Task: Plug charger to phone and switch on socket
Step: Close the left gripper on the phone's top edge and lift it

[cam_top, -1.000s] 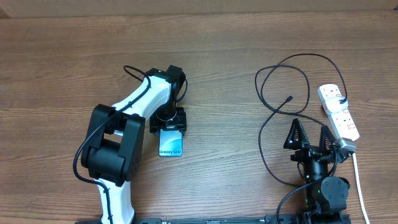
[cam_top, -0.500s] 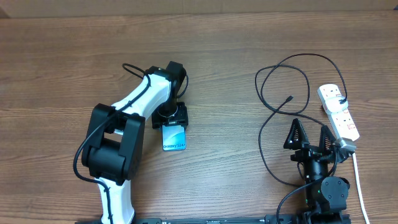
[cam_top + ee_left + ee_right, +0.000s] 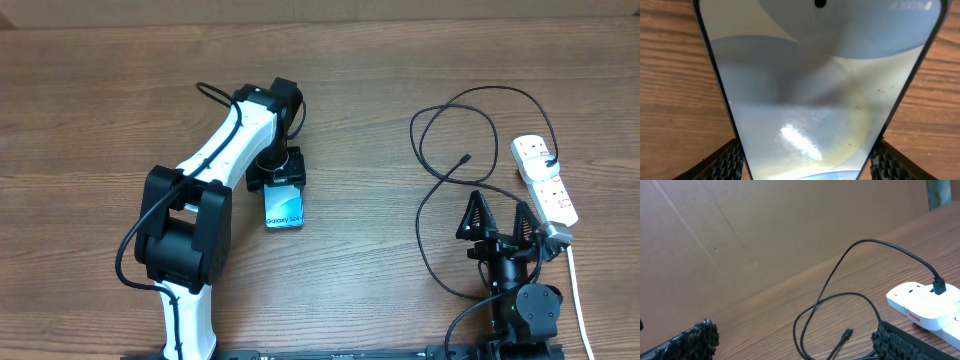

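Note:
The phone (image 3: 284, 209), light blue screen up, is held by its two long edges in my left gripper (image 3: 277, 180), which is shut on it left of the table's middle. In the left wrist view the phone (image 3: 805, 75) fills the frame between the gripper's (image 3: 807, 162) fingers. The charger (image 3: 440, 190), a looped black cable, lies at the right, its connector tip (image 3: 467, 158) free on the wood. Its other end is plugged into the socket (image 3: 545, 180), a white power strip. My right gripper (image 3: 497, 213) is open and empty just in front of the tip (image 3: 847, 332).
The power strip's white cord (image 3: 578, 295) runs toward the front edge at the right. A brown cardboard wall (image 3: 765, 230) stands behind the table. The strip also shows in the right wrist view (image 3: 925, 305).
My left gripper has carried the phone toward the back of the table and a little to the right. The right arm, cable and power strip have not moved.

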`<state>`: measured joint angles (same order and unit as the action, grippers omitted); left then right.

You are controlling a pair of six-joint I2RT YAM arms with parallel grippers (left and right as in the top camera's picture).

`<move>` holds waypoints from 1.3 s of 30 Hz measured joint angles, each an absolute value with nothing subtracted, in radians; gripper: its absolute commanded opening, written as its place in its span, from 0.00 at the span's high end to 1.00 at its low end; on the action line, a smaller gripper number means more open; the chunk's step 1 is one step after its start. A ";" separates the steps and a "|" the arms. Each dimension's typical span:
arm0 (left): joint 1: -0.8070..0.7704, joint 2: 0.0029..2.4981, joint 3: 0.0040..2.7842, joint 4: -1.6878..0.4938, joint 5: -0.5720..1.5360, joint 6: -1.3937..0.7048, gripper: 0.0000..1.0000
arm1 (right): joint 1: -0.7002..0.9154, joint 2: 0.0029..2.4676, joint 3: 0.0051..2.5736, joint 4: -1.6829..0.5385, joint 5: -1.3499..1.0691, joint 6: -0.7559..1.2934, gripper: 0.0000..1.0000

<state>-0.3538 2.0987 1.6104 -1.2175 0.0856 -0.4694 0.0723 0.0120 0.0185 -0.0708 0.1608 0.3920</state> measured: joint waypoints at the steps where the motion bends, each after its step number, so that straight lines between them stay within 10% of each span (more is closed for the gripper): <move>1: -0.354 2.099 1.617 -1.229 0.090 -0.469 0.50 | 0.073 0.012 0.019 -0.072 0.161 0.392 0.00; 39: -0.331 2.099 1.777 -1.441 0.207 -0.469 0.54 | 0.072 0.012 0.019 -0.072 0.161 0.392 0.00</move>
